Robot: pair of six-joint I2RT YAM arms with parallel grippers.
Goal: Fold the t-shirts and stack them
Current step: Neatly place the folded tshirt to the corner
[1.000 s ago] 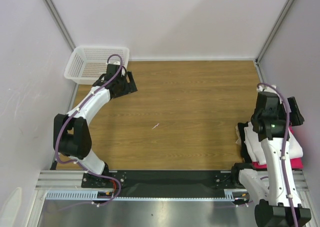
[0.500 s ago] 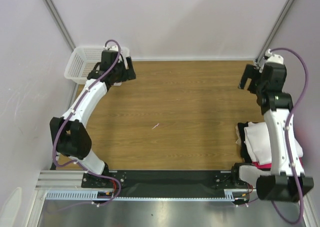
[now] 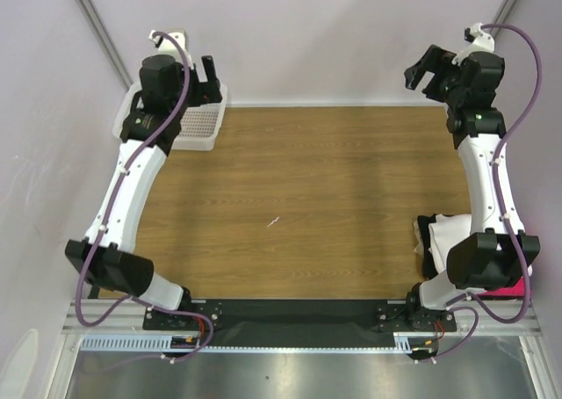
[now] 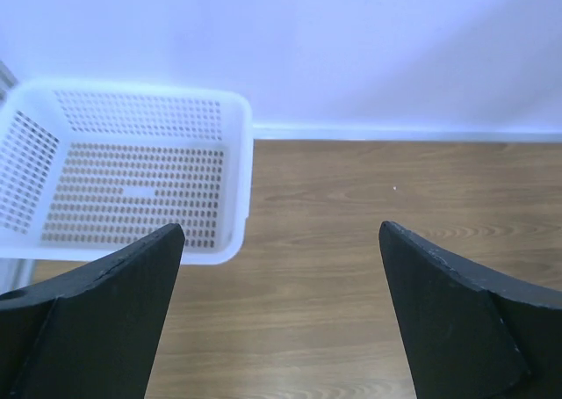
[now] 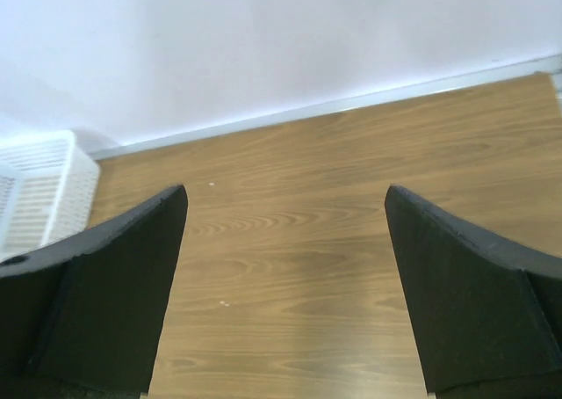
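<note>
1. Top external view: the t-shirts lie in one pile at 4 o'clock on the table (image 3: 307, 197), tight to its right edge. The white t-shirt (image 3: 443, 239) is on top, the black t-shirt (image 3: 424, 245) shows along the pile's left side, and the magenta-pink t-shirt (image 3: 516, 288) peeks out at the near right.
2. The likeliest trouble, as I judge it, is the right arm. Its elbow hangs directly over the pile and hides part of it, so a careless lowering or swing could drag the top layer and undo the folds.
3. A second risk is the pile's position. It sits so close to the right edge that a nudge toward 3 o'clock could push it against the side wall.
4. On the left, a descent from here could land on the white mesh basket (image 3: 211, 118) at 11 o'clock and knock it.
5. The left gripper (image 3: 205, 72) is raised above that basket. In the left wrist view its fingers (image 4: 97, 320) stand wide apart with nothing between them. The pile is well apart from it, diagonally across the table toward 4 o'clock.
6. The right gripper (image 3: 430, 69) is high at 1 o'clock, jaws spread wide and holding nothing. The pile lies well below and behind it toward 5 o'clock, on its own side.
</note>
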